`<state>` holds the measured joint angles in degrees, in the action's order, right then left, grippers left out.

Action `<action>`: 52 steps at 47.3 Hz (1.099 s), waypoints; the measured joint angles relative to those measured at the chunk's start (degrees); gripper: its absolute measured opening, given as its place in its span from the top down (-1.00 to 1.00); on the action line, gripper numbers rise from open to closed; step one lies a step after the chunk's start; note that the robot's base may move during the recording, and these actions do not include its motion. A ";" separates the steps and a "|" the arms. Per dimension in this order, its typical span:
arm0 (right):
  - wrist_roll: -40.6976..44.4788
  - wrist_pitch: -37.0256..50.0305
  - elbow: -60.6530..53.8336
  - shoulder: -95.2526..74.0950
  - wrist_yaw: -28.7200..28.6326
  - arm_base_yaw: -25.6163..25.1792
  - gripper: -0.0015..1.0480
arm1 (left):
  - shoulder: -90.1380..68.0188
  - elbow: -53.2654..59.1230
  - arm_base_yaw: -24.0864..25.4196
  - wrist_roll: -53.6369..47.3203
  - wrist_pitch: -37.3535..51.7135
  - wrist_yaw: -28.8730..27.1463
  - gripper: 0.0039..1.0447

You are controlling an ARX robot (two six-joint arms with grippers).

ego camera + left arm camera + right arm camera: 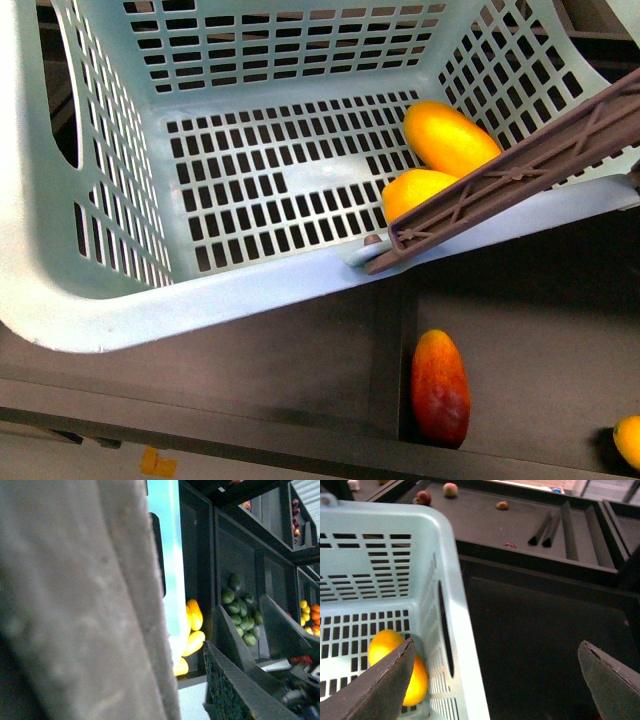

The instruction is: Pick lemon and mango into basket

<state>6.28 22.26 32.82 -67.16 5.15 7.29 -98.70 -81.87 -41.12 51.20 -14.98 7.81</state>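
Note:
The pale blue-green basket (200, 300) fills the front view, tilted, with its brown handle (520, 170) lying across its right rim. Two yellow-orange lemons (450, 138) (415, 190) rest on its slotted floor at the right wall. One lemon (402, 665) shows in the right wrist view, half behind a finger (375, 690). A red-and-yellow mango (440, 388) lies on the dark shelf below the basket. My right gripper (495, 685) is open, straddling the basket's rim (465, 645). My left gripper (187, 690) is shut on the basket wall (167, 555). Neither gripper shows in the front view.
Another yellow-orange fruit (628, 440) sits at the shelf's right edge. The left wrist view shows dark shelf bins with yellow fruit (194, 615), green fruit (240, 610) and orange fruit (312, 617). Small fruits (450, 489) lie on a far dark tray.

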 joint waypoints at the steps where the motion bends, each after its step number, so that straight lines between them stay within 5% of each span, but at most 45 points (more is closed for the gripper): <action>1: -1.36 2.36 -1.18 0.61 0.98 -0.09 -0.76 | 0.00 0.00 0.00 -0.07 0.00 -0.02 0.46; 10: -4.61 17.49 -10.14 4.57 0.68 -1.14 -0.27 | 0.00 0.00 0.02 0.02 0.00 0.55 0.46; 20: -5.46 18.62 -16.65 9.51 -0.57 -2.58 0.26 | 0.00 0.00 0.02 0.02 0.00 0.63 0.46; 28: -5.51 18.05 -22.16 15.80 -4.72 -6.73 0.93 | 0.00 0.00 0.02 0.07 0.00 0.81 0.46; 52: -5.68 10.60 -29.03 29.99 -5.01 -7.10 0.96 | 0.00 0.00 0.02 0.04 0.00 0.57 0.46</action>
<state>0.60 32.86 3.79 -37.17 0.14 0.19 -98.70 -81.87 -41.10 51.24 -14.98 8.38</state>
